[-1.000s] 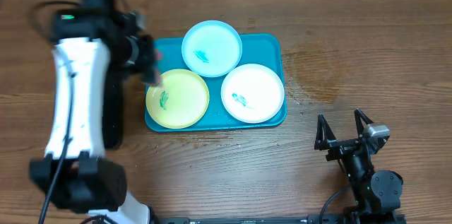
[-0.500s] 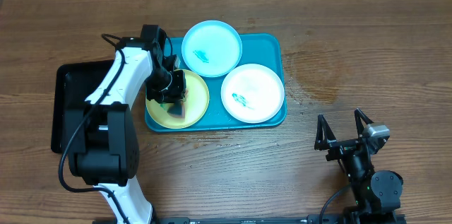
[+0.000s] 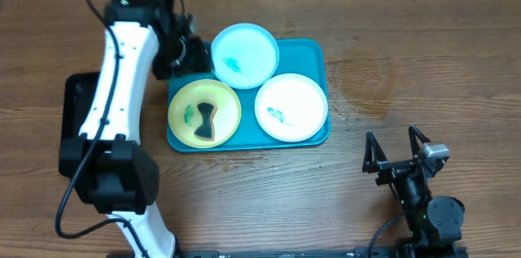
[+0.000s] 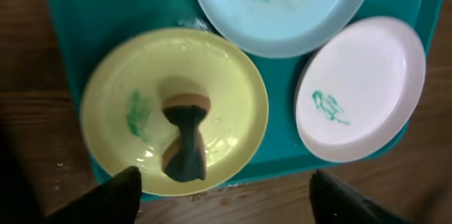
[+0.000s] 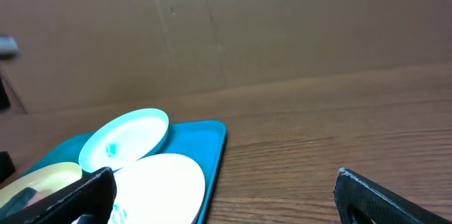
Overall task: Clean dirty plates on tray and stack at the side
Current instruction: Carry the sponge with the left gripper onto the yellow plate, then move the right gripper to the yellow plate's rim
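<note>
Left gripper (image 4: 224,178) has risen, jaws wide, scrubber (image 4: 185,139) left on yellow-green plate (image 4: 233,90); right gripper (image 3: 391,136) wide.

Your left gripper (image 4: 224,180) stood with its fingers (image 4: 116,194) spread wide. Just ahead lay the yellow plate (image 4: 226,83), carrying a green smear (image 4: 136,114) and a dark hourglass-shaped object (image 4: 186,143). The blue plate (image 4: 296,12) sat farther ahead and the white plate (image 4: 367,75) ahead-right, all on the tray (image 4: 106,12).

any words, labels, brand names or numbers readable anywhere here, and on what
No readable text in any view.
The tray, light blue plate, yellow-green plate and white plate: plain, no print; the teal marks are smears, not writing.
The dark tool lying on the yellow-green plate: no label visible.
</note>
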Tool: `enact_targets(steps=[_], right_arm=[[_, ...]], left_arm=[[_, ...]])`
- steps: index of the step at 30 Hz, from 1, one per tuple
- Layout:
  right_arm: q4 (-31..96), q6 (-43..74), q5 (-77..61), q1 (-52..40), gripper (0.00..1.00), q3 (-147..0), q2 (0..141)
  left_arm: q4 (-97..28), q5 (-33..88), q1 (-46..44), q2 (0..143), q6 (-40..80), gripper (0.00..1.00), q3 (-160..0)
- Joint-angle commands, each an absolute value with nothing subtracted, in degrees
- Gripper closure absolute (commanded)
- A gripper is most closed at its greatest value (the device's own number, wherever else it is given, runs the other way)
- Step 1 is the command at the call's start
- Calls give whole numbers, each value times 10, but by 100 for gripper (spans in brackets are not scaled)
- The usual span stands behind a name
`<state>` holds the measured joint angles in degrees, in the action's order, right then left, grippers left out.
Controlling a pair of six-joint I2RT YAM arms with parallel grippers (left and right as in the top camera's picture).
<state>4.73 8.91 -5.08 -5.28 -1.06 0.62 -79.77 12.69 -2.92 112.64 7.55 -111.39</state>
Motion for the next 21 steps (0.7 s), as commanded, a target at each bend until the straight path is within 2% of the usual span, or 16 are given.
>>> enact_targets(steps=[1, 2, 3, 9, 15, 17, 19, 21], right_arm=[[44, 85, -47, -51, 0, -5, 2], [44, 85, -47, -51, 0, -5, 2], [44, 85, -47, -51, 0, -5, 2], [30, 90, -48, -51, 0, -5, 2], [-42, 298, -256, -52, 0, -5, 2], [-102, 354, -257, -52, 0, -5, 2], [-220, 371, -248, -52, 0, -5, 2], [-377, 371, -171, -52, 0, -9, 3]], left_arm=[[-817, 57, 4, 1124, 109, 20, -1161], [-820, 54, 14, 1124, 123, 16, -1165], [-822, 55, 23, 1124, 132, 0, -1165], [-852, 55, 63, 1125, 144, 0, -1162], [-835, 62, 70, 1125, 145, 1, -1162], [-817, 74, 68, 1125, 145, 0, -1162], [-802, 86, 66, 1125, 146, 0, -1162], [-791, 90, 63, 1125, 146, 0, -1162]])
